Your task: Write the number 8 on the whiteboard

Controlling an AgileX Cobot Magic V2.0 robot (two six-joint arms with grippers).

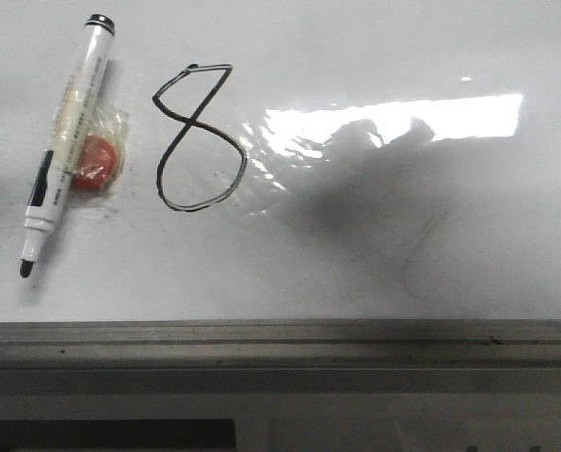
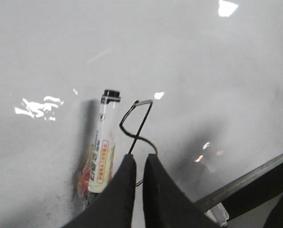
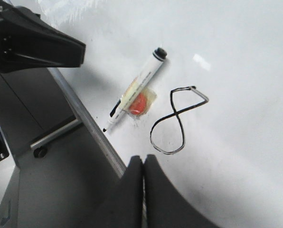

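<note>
Lying beside the number 8 [image 1: 198, 137], a marker [image 1: 65, 141] (uncapped).

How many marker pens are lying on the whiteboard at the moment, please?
1. A single white-barrelled marker pen with a black tip lies uncapped on the glossy whiteboard, left of the hand-drawn black number 8, resting over a red object in clear wrapping.

glossy whiteboard [image 1: 375, 245], grey metal rail [image 1: 280, 341], plastic marker [image 1: 66, 141]

A black-line number 8 [image 1: 198, 138] stands drawn on the glossy whiteboard [image 1: 375, 245].
</note>
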